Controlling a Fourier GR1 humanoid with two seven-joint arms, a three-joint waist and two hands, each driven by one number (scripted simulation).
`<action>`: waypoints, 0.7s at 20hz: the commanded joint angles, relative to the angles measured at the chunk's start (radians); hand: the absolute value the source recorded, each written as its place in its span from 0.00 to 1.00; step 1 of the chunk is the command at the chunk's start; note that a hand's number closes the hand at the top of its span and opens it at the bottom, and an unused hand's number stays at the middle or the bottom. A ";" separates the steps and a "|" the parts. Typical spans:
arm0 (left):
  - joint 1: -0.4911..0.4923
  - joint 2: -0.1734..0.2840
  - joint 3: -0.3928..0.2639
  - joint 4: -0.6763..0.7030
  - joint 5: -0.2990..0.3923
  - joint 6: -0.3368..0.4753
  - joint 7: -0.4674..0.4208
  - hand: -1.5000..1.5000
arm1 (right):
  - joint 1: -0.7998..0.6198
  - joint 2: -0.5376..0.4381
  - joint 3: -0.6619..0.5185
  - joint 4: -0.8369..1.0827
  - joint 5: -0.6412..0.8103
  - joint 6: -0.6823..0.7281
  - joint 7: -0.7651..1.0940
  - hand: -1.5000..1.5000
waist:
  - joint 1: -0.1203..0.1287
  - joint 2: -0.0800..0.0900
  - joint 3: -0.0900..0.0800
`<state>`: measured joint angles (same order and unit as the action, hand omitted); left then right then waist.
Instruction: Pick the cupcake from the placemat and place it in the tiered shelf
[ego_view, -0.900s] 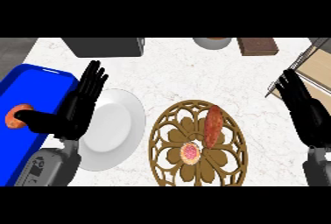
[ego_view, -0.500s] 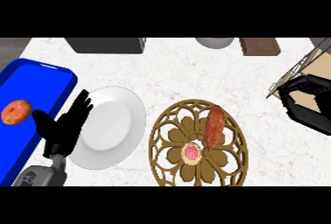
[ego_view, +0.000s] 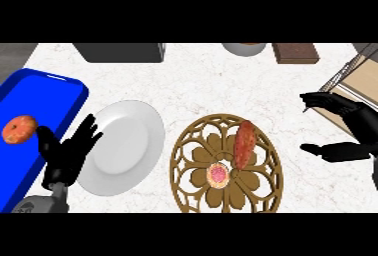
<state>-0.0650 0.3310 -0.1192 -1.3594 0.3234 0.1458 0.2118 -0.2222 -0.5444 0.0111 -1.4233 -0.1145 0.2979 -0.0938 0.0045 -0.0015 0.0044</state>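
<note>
Cupcake (ego_view: 219, 173) sits on your brown openwork placemat (ego_view: 193, 187), just beside a sausage (ego_view: 245, 141). Your right hand (ego_view: 356, 131) is spread, holding nothing, near the tiered shelf (ego_view: 357, 80); left hand (ego_view: 68, 152) rests open.

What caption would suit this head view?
Cupcake and sausage wait on the placemat; right hand hovers open nearby.

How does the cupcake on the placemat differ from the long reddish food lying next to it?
The cupcake is small and round, with a pink top and pale rim; the reddish food is long, narrow and larger. The cupcake sits near the middle of the brown placemat, while the reddish food lies toward its upper right, reaching almost to the edge. Both rest on the same placemat, and no hand touches either.
</note>
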 joint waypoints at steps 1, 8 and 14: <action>0.002 -0.025 0.013 0.085 -0.002 -0.006 -0.013 0.50 | 0.021 -0.069 0.015 -0.075 -0.049 0.164 -0.001 0.00 | -0.013 0.001 -0.005; -0.004 0.038 0.048 -0.011 0.014 -0.018 0.094 0.50 | -0.003 -0.109 0.091 -0.365 -0.138 0.235 0.337 0.00 | -0.012 -0.004 -0.006; 0.026 0.029 0.057 0.052 -0.007 -0.061 0.002 0.50 | -0.064 -0.035 0.218 -0.573 -0.066 0.069 0.717 0.00 | -0.006 -0.002 -0.007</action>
<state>-0.0635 0.3416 -0.0796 -1.3487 0.3161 0.1212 0.2338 -0.2578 -0.6202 0.1579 -1.8838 -0.2155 0.4451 0.4192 -0.0058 -0.0080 0.0016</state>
